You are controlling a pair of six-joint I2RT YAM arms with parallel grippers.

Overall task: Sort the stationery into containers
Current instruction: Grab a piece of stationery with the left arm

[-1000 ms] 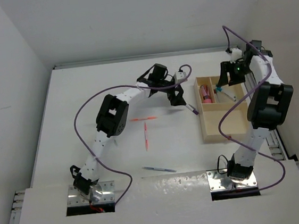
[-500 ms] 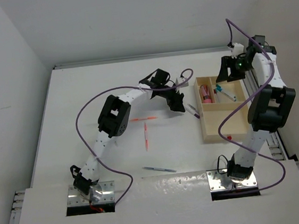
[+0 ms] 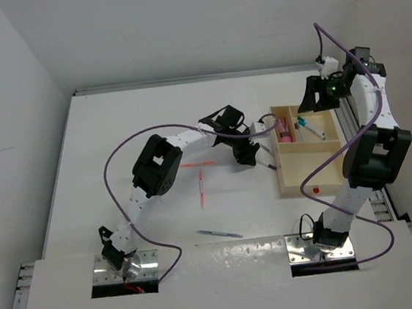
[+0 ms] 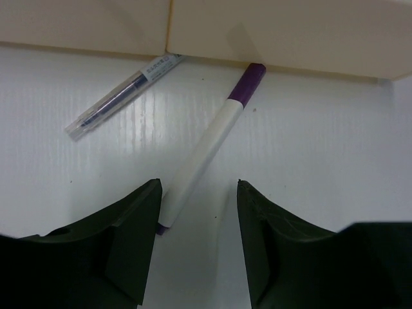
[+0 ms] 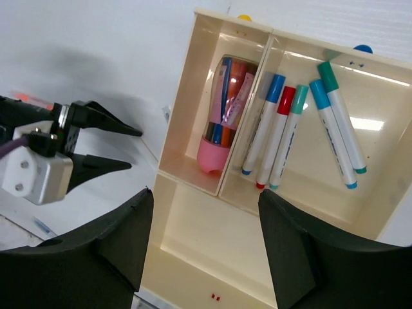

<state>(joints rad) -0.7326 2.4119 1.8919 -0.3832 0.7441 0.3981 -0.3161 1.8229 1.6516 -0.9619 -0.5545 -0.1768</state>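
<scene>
Wood, pale: the tray (image 3: 291, 182) is sitting at the right of the bench (image 3: 115, 134), a red dot (image 3: 315, 189) showing on its near rim. Its far left small section (image 5: 193, 96) is holding a pink block (image 5: 212, 158) with several pens (image 5: 225, 96) bunched over it, too crowded to count. Its far right small section (image 5: 306, 161) is holding five white markers (image 5: 286, 138) lying roughly side by side, caps blue, red, teal, blue, teal. Its large section (image 5: 212, 238) is taking up the near half.

Over the tray the right hand (image 5: 205, 192) is hovering, above the wall between the small and large sections, its fingers (image 5: 122, 244) standing apart and grasping nothing.

Item, purple marker (image 4: 209, 145), white body, purple cap: lying slanted on the bench just left of the tray, cap end meeting the foot of the tray's left wall. Item, clear pen (image 4: 122, 96), blue inside: lying just beside it, also slanted, one end at that wall. The two are not touching.

Above the purple marker's tail end the left hand (image 4: 197, 187) is reaching down, released, one finger on either side and bare bench showing between the marker and one of them. Whether the other is touching it cannot be told.

Items, two orange-red pens, lying at mid-bench, well left of the tray: one (image 3: 196, 164) running left-right, the other (image 3: 201, 188) running near-far just on its near side.

Item, grey pen (image 3: 219, 233): lying alone towards the near edge of the bench.
</scene>
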